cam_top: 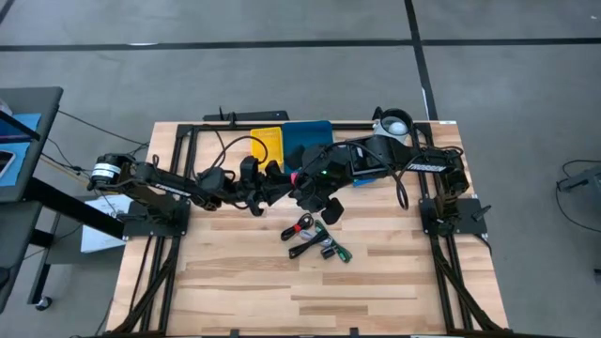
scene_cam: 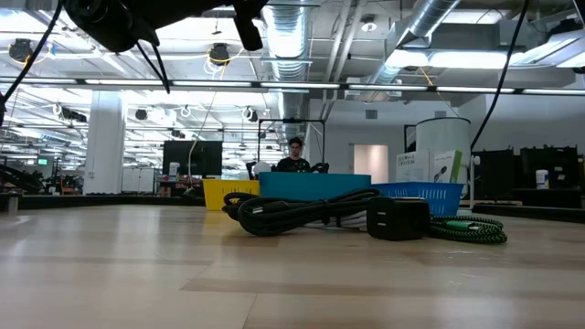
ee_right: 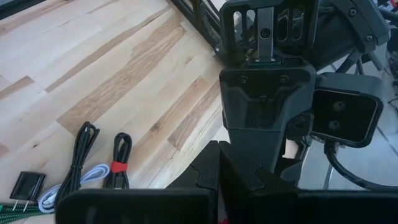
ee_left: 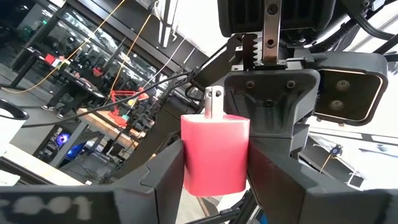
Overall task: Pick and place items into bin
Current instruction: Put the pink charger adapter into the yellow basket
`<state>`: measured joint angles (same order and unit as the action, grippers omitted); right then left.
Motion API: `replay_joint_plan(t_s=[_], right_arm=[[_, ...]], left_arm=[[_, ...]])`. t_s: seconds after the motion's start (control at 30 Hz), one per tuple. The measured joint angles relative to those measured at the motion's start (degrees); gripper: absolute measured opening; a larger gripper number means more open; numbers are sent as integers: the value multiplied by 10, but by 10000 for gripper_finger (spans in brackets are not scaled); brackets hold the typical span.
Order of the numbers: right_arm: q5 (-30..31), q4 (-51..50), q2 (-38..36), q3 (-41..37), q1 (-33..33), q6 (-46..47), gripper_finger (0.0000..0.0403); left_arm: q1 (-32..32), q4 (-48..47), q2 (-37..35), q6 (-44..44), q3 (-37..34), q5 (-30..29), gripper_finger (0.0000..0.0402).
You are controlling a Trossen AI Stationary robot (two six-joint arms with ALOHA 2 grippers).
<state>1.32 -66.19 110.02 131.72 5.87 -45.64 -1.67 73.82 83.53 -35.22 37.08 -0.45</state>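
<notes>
Left gripper (ee_left: 214, 177) grips a red plug-in charger (ee_left: 214, 152), fingers pressed on both sides. Right gripper (ee_right: 217, 177) faces it, fingers closed together.

No legible text or labels.

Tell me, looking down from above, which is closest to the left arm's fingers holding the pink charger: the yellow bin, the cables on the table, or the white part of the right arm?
From the left gripper holding the pink charger:
1. Yellow bin, just behind it at the table's back edge.
2. Bundled cables, out on the wood toward the front.
3. White part of the right arm, far off in the back right corner.
</notes>
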Motion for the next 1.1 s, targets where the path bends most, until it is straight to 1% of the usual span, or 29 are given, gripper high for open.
replay_joint_plan(t_s=[0.3,0.83,1.0,1.1], right_arm=[[0,0,0,0,0,1,4],[3,-6,1,-1,-1,2,4],[2,-21,1,-1,0,15,4],[10,-56,1,-1,-1,35,4]], left_arm=[[0,0,0,0,0,-5,125],[-2,12,-1,2,3,3,87],[5,5,-1,17,2,37,86],[15,-26,-8,30,2,55,86]])
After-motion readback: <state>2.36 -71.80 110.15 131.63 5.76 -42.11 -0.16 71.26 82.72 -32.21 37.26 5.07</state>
